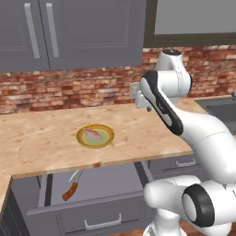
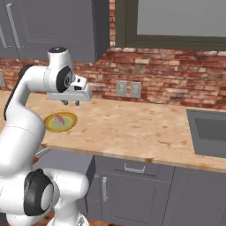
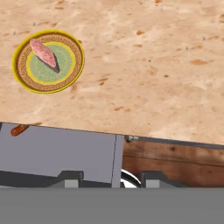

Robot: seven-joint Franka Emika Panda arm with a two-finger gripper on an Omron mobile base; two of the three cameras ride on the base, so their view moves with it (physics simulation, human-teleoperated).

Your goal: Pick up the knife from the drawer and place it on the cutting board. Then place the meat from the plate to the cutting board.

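Note:
The drawer [image 1: 108, 182] stands pulled out under the counter. In it lies the knife [image 1: 71, 186], reddish-brown handle toward the front; its handle tip [image 3: 18, 129] peeks out at the counter edge in the hand view. On the counter, the yellow-rimmed plate [image 1: 95, 136] [image 2: 60, 122] [image 3: 48, 61] carries the pink meat [image 1: 94, 134] [image 2: 58, 118] [image 3: 43, 52]. My gripper [image 2: 70, 103] [image 3: 111, 179] hovers above the counter, right of the plate, pointing down, open, with nothing between its fingers. The cutting board is out of view.
A steel sink [image 2: 207, 130] [image 1: 221, 108] is set into the counter at the right. Wall outlets [image 2: 128, 89] sit on the brick backsplash, with upper cabinets [image 1: 69, 32] above. A closed drawer [image 2: 132, 167] lies below the counter's middle.

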